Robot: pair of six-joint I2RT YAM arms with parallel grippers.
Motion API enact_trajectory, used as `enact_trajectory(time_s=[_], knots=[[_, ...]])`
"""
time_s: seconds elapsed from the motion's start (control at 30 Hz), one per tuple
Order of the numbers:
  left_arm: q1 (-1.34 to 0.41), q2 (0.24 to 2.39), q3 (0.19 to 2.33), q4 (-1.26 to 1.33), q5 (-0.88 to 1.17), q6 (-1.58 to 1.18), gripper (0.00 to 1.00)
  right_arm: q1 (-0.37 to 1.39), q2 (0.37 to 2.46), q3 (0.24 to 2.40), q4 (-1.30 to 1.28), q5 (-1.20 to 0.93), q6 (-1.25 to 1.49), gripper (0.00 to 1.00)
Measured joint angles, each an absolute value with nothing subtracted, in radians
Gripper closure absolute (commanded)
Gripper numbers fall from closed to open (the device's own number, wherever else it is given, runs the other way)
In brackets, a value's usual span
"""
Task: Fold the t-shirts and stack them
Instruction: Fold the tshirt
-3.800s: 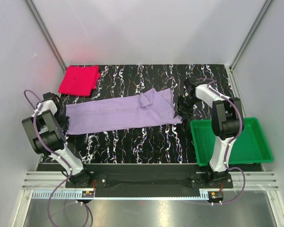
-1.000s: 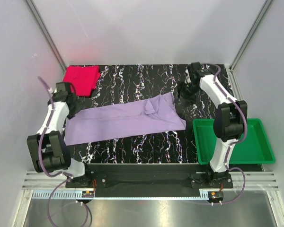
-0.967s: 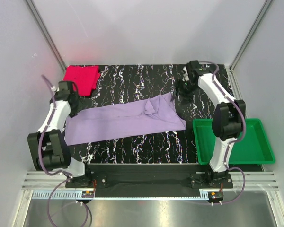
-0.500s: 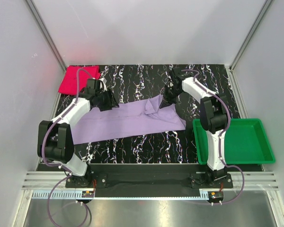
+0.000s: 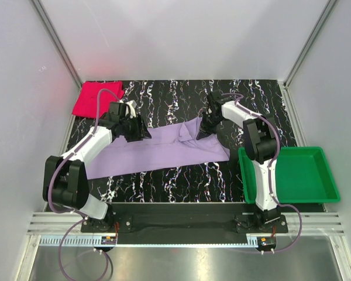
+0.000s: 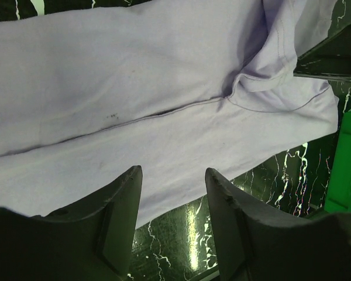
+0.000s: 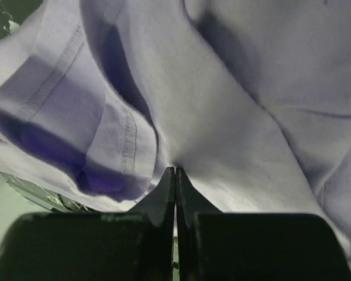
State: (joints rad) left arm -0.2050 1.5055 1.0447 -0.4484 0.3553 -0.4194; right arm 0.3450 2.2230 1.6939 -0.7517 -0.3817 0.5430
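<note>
Pale lavender cloth t-shirt (image 5: 158, 147) is pinched thinly by the right fingers (image 7: 161, 202), left fingers (image 6: 120, 216) spread with nothing held, so it could be dragged lopsided.

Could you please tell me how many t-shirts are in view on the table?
2: the lavender t-shirt lies across the table's middle; the pink-red t-shirt sits folded at the far left corner. None seems hidden.

Bare tabletop (image 5: 164, 96) behind purple shirt (image 5: 158, 147); green tray (image 5: 301, 175) at near right.
</note>
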Motion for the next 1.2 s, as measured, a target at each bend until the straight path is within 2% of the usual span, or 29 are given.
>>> enact_trajectory(time_s=[0.3, 0.7, 0.8, 0.93, 1.2], knots=[[-0.205, 1.491, 1.045, -0.476, 0.354, -0.413, 0.48, 0.35, 2.308, 1.794, -0.716, -0.418, 0.549, 1.0], [-0.205, 1.46, 1.045, -0.484, 0.348, -0.413, 0.48, 0.38, 2.477, 2.228, -0.654, -0.577, 0.627, 1.0], [-0.205, 1.46, 1.045, -0.484, 0.348, -0.415, 0.48, 0.38, 2.447, 2.214, -0.686, -0.559, 0.592, 1.0], [-0.205, 1.46, 1.045, -0.483, 0.35, -0.419, 0.48, 0.379, 2.36, 2.062, -0.746, -0.488, 0.535, 1.0], [-0.205, 1.459, 1.045, -0.484, 0.353, -0.419, 0.48, 0.379, 2.31, 1.905, -0.81, -0.403, 0.487, 1.0]])
